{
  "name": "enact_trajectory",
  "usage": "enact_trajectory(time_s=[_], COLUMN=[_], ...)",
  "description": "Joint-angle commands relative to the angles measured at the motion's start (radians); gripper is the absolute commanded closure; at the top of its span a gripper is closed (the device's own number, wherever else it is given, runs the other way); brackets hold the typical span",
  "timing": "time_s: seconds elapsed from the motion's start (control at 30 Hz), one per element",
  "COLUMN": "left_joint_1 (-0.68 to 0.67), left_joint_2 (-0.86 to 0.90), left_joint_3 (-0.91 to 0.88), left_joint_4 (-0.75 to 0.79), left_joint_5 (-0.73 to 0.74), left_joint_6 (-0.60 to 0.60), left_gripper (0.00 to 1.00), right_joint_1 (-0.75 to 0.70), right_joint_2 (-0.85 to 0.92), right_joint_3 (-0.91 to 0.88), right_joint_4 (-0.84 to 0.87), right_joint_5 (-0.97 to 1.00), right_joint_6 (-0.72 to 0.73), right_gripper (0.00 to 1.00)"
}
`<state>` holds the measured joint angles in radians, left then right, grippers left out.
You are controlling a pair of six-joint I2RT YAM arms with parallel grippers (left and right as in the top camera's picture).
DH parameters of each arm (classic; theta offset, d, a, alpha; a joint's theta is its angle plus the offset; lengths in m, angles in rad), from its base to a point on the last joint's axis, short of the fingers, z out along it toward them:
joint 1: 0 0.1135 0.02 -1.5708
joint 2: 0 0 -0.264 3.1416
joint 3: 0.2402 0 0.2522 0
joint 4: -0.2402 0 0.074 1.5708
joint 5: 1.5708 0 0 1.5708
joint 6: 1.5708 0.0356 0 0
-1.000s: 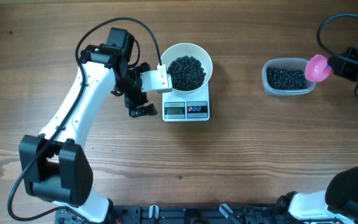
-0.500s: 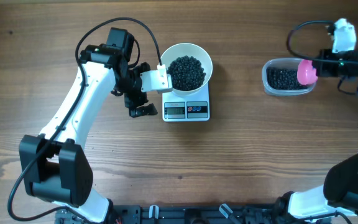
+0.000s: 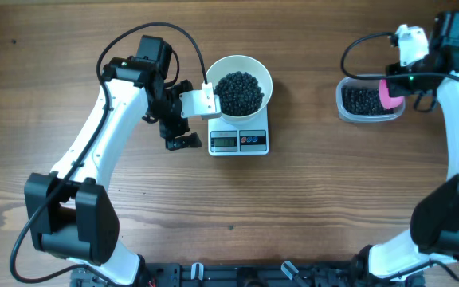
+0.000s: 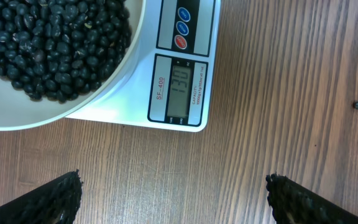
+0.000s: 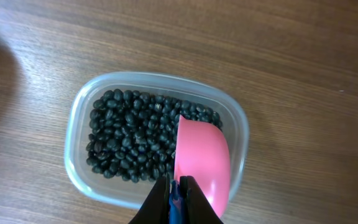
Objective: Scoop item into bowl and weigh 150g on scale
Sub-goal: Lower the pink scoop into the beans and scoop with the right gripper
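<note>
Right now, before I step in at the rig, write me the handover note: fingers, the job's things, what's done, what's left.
Left gripper: fingers wide open, empty, hovering beside the scale.
Right gripper: fingers shut on the handle of the pink scoop, whose cup is at the clear tub, over the beans in it.
The bowl sits on the scale with a heap of beans in it.
Done: beans are in the bowl; the display looks to read 130, though the digits are small.
Left: probably one more small scoop, then check for 150.
</note>
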<state>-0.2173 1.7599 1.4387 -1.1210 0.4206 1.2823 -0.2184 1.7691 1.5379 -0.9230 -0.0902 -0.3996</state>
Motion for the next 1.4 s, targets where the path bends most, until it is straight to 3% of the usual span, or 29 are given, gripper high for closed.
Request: enact_trajectory(time_s=[0.0, 0.5, 0.9, 1.1, 1.37], left_joint_1=[-0.003, -0.003, -0.003, -0.003, -0.003], left_joint_2=[0.004, 0.004, 0.004, 0.004, 0.004], left_joint_3=[-0.006, -0.006, -0.006, -0.006, -0.006], left_joint_4=[0.000, 0.000, 0.000, 0.000, 0.000], left_joint_5=[0.024, 0.024, 0.024, 0.024, 0.024], left_joint_6=[0.019, 0.019, 0.019, 0.019, 0.019], left_gripper=[0.00, 0.00, 0.00, 0.00, 0.00], right_joint_1=[0.008, 0.008, 0.008, 0.008, -0.016], right_joint_2=[0.058, 0.176, 0.238, 0.238, 0.238], right_joint_3=[0.005, 0.005, 0.005, 0.005, 0.005], right_joint_4=[0.029, 0.059, 0.142, 0.145, 0.162], right_joint_5=[0.070, 0.072, -0.365, -0.475, -0.590], right_joint_6=[-0.018, -0.007, 0.204, 0.296, 0.300], right_gripper=[0.96, 0.96, 0.96, 0.96, 0.96])
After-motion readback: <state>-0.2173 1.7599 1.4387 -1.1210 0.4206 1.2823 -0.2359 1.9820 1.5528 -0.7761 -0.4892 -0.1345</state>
